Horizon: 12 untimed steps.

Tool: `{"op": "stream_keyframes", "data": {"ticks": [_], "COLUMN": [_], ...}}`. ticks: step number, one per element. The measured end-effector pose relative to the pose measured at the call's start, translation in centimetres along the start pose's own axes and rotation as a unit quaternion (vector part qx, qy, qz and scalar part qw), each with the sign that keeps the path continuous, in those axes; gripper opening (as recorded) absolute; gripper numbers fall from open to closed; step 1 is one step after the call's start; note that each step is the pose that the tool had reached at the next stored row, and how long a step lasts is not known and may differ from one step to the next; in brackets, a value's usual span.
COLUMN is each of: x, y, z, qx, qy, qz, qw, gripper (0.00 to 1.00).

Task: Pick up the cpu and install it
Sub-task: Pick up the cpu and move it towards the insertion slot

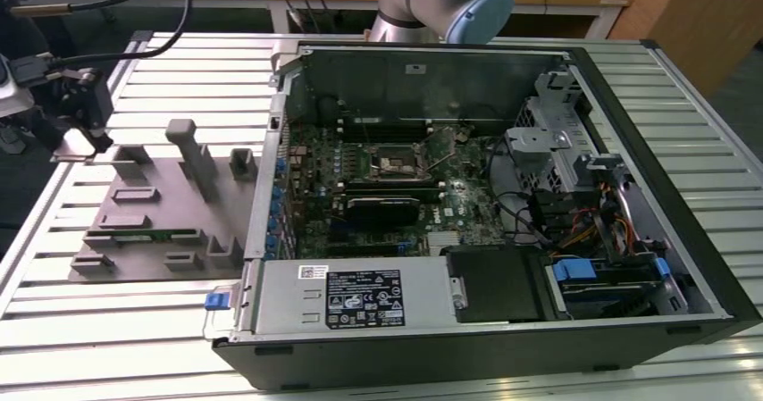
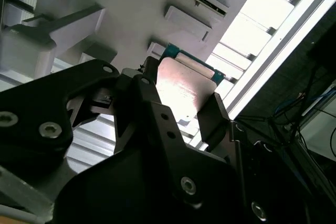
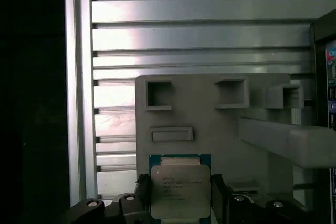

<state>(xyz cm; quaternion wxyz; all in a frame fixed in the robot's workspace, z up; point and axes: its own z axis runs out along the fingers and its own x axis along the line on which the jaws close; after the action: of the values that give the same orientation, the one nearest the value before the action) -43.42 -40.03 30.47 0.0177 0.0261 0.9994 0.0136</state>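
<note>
Black end effector (image 3: 180, 188) clamps the cpu (image 3: 180, 195) by two opposite edges, silver top facing the camera, at one end of a grey tray (image 3: 210, 129) on the slatted counter (image 3: 184, 35)

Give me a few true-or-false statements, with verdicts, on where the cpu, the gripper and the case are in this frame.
1. The computer case lies open on the slatted table. True.
2. The cpu already sits in the motherboard socket. False: it is at the gripper, by the grey fixture plate.
3. The fixture plate lies to the exterior view's right of the case. False: it lies to the left.
4. The cpu's silver top faces the first wrist view. True.
</note>
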Motion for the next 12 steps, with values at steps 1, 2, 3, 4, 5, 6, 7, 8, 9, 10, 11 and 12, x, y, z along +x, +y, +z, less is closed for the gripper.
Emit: {"op": "stream_keyframes", "data": {"ticks": [1,2,3,4,5,6,7,8,9,10,11,12], "x": [-0.01,-0.01,-0.02,-0.02,-0.03,-0.03,-0.04,-0.04,-0.05,-0.06,-0.06,-0.07], "y": [0.01,0.01,0.02,0.02,0.02,0.03,0.03,0.04,0.04,0.05,0.05,0.06], "z": [-0.18,-0.37,-0.54,-0.71,-0.87,-1.04,-1.19,-1.35,-1.50,-1.65,-1.81,-1.97], "qx": [0.0000,0.0000,0.0000,0.0000,0.0000,0.0000,0.0000,0.0000,0.0000,0.0000,-0.0001,-0.0001], "qy": [-0.0001,-0.0002,-0.0002,-0.0002,-0.0003,-0.0003,-0.0004,-0.0005,-0.0005,-0.0006,-0.0007,-0.0007], "qz": [0.000,0.000,0.000,0.000,0.000,0.000,0.000,0.000,0.000,0.000,0.000,0.000], "qw": [1.0000,1.0000,1.0000,1.0000,1.0000,1.0000,1.0000,1.0000,1.0000,1.0000,1.0000,1.0000], "gripper": [0.55,0.55,0.55,0.55,0.55,0.55,0.55,0.55,0.55,0.55,0.55,0.55]}}
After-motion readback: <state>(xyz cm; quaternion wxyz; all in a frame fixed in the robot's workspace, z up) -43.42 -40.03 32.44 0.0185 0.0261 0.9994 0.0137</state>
